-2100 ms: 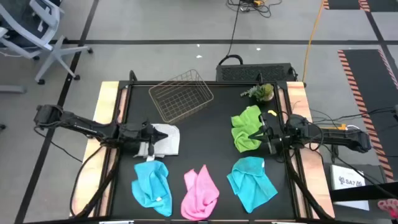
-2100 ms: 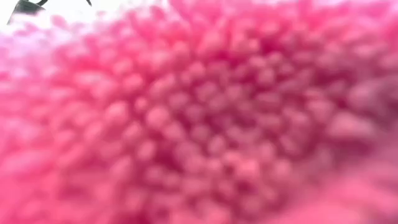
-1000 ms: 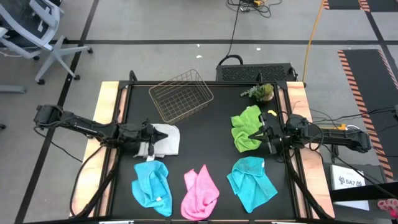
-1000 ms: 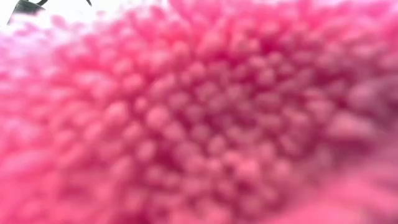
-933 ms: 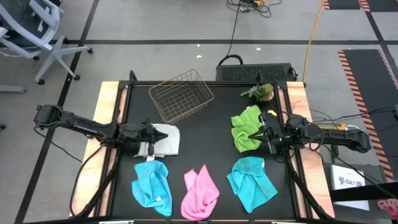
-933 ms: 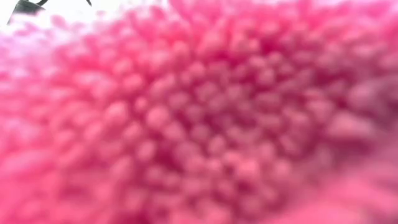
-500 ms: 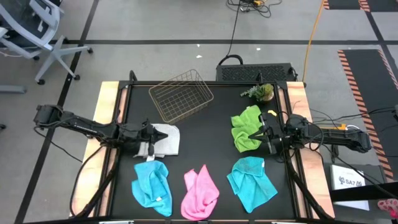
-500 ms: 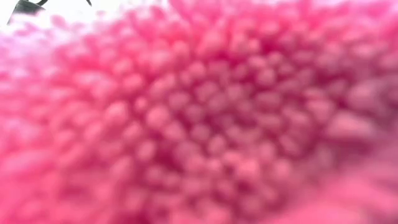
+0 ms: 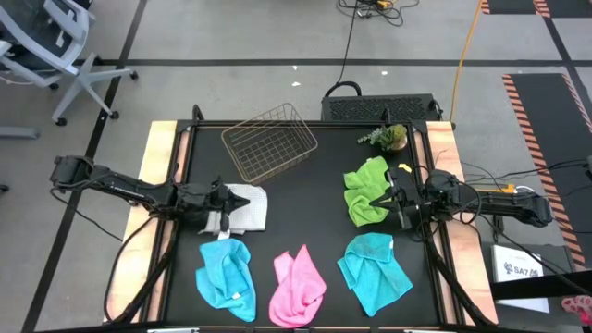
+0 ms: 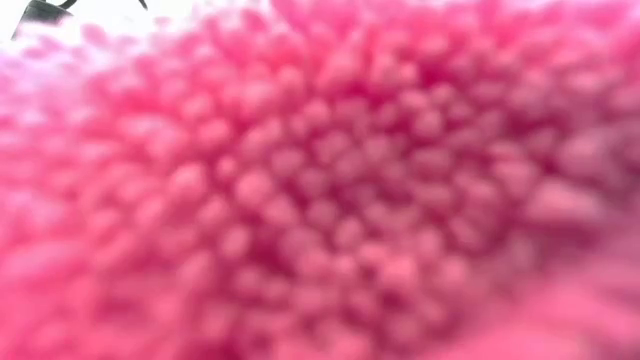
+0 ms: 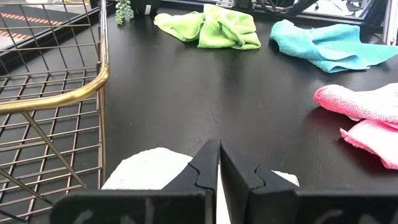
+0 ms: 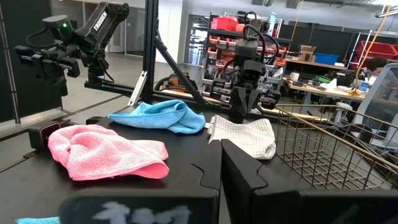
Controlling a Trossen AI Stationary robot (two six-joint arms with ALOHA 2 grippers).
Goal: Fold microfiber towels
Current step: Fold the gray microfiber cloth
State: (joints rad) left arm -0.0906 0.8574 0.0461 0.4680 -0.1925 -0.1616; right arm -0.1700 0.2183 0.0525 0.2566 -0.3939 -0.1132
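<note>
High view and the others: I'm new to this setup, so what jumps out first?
Five bright crumpled towels on the black table: lime green towel by the right gripper, white-grey towel at the left gripper, and a row of blue, pink, blue along the near edge. The pink towel fills the low view completely.
</note>
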